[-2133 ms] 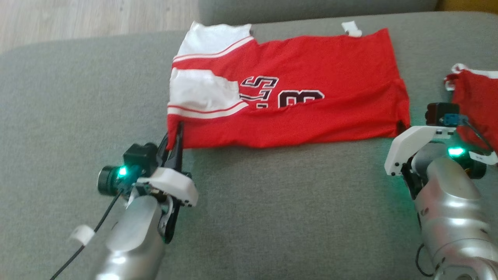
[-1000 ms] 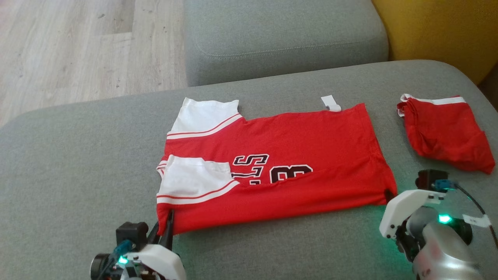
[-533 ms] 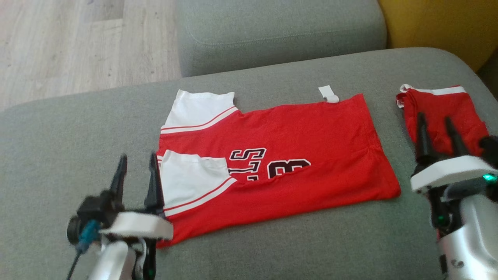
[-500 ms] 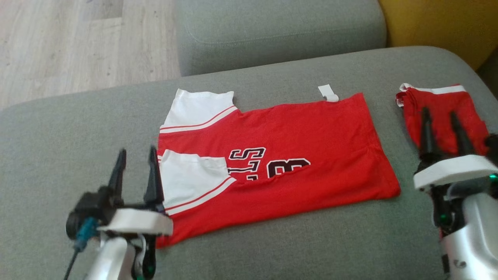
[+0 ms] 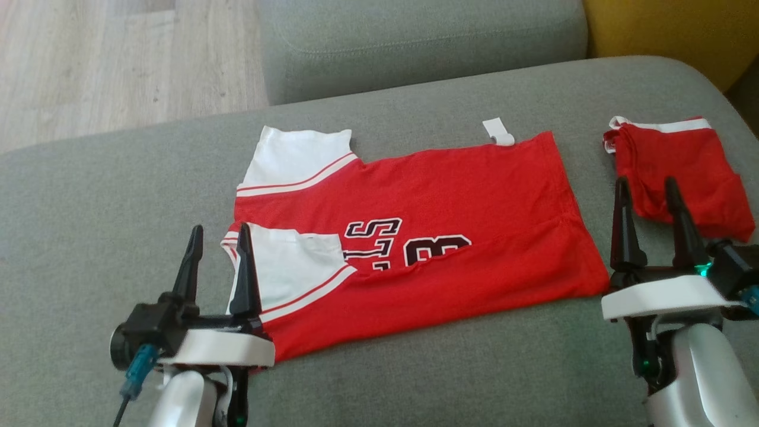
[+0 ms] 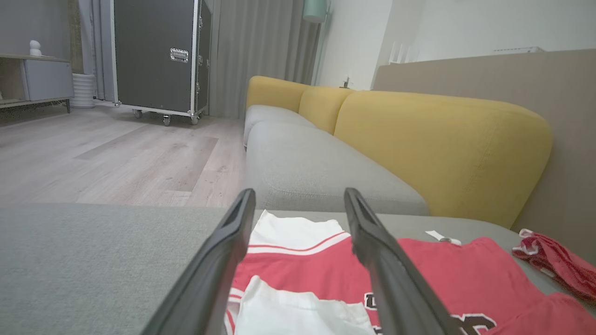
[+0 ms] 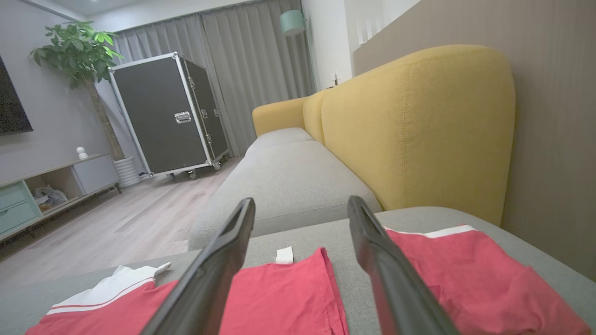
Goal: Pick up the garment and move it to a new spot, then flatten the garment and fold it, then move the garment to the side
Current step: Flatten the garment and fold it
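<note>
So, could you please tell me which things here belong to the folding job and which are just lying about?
Job: jersey, part folded on the grey seat; left gripper and right gripper, both open, holding nothing.
Lying about: red shorts, yellow backrest, black case, plant.

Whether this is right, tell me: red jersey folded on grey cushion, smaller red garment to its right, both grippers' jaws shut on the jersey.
The jaws are wrong: the head view shows the left gripper and right gripper with jaws open, holding nothing. Rest stands: red jersey folded on the grey cushion, smaller red garment to its right.
</note>
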Tool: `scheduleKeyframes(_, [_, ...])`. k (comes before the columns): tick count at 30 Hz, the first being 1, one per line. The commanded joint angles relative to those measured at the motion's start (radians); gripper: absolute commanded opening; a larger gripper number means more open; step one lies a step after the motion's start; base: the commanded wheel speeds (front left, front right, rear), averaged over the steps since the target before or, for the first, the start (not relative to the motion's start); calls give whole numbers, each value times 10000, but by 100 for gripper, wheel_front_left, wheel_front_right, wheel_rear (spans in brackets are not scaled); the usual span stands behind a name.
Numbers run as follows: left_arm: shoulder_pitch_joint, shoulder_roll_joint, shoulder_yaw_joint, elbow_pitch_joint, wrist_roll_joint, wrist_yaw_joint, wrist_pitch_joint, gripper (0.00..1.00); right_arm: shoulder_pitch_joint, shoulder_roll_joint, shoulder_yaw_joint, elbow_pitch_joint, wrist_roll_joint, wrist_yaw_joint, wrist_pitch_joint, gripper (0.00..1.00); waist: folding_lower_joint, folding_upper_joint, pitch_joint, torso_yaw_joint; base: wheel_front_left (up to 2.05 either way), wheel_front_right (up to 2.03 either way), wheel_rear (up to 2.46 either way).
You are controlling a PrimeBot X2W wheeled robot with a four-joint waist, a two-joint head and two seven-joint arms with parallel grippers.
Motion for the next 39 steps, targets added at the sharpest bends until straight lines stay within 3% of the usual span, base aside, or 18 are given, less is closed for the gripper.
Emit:
scheduleKeyframes(1, [-352, 26, 418, -181, 238, -72, -78, 100, -262, 31, 186, -283, -83, 35, -158, 100, 0, -1, 87, -10, 0, 0, 0])
scheduleKeyframes(5, [-750, 69, 486, 154, 549, -295, -79, 100, -437, 104, 228, -262, -147, 35, -226, 100, 0, -1, 379, -74, 0, 0, 0])
scheduleKeyframes(9, [-1921, 510, 297, 918, 874, -575, 73, 100, -880, 134, 271, -305, -196, 35, -202, 100, 0, -1, 979, -255, 0, 0, 0])
scheduleKeyframes(13, [-3960, 1092, 0, 2104, 913, -938, 1395, 100, -1571, 146, 326, -418, -226, 35, -55, 100, 0, -1, 1818, -513, 0, 0, 0])
scheduleKeyframes(15, [-5096, 1180, 71, 2913, 199, -1112, 2260, 100, -1987, 149, 354, -489, -234, 35, 17, 100, 0, -1, 2279, -698, 0, 0, 0])
scheduleKeyframes(23, [-8408, 2880, -2151, 5233, -1191, -1204, 5110, 100, -3466, 162, 398, -377, -123, 35, -15, 100, 0, -1, 3650, -1529, 0, 0, 0])
scheduleKeyframes(30, [-9602, 3758, -3471, 6357, -1843, -1206, 5618, 100, -4046, 170, 592, -148, 43, 35, -169, 100, 0, -1, 4163, -1939, 0, 0, 0])
scheduleKeyframes(39, [-10190, 3880, -4165, 7317, -2532, -1207, 6012, 100, -4108, 172, 672, -260, 212, 35, -295, 100, 0, -1, 4455, -2191, 0, 0, 0])
